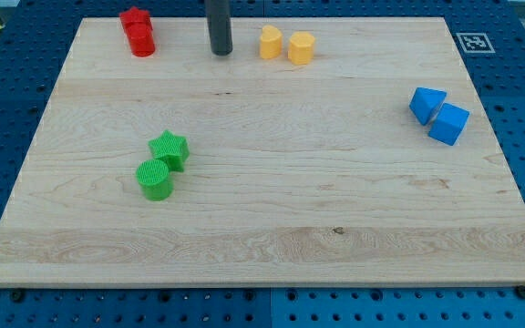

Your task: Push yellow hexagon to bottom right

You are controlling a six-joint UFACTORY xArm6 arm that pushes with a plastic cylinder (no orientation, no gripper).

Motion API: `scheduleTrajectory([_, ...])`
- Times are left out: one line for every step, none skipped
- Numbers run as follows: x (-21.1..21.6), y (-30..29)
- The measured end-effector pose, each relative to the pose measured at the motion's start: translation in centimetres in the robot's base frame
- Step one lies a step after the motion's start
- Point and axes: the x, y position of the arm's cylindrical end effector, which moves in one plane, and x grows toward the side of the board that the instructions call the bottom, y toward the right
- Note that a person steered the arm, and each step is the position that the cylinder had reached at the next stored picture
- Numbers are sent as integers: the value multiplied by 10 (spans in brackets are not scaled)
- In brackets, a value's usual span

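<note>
The yellow hexagon [302, 47] sits near the view's top edge of the wooden board [262, 219], a little right of the middle. Another yellow block [271, 42], its shape unclear, stands just to its left, close beside it. My tip [221, 52] rests on the board near the top, left of both yellow blocks, with a gap of about a block's width to the nearer one. The rod rises out of the view's top.
Two red blocks [138, 32] stand together at the top left. A green star [169, 149] and a green cylinder [155, 179] sit left of centre. Two blue blocks [439, 115] touch near the right edge. A fiducial marker [471, 42] is at the top right corner.
</note>
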Motion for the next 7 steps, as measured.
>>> scheduleTrajectory([-35,38])
scheduleTrajectory([-46,90])
scheduleTrajectory([-46,99])
scheduleTrajectory([-46,92])
scheduleTrajectory([-43,122])
scheduleTrajectory([-34,134])
scheduleTrajectory([-23,129])
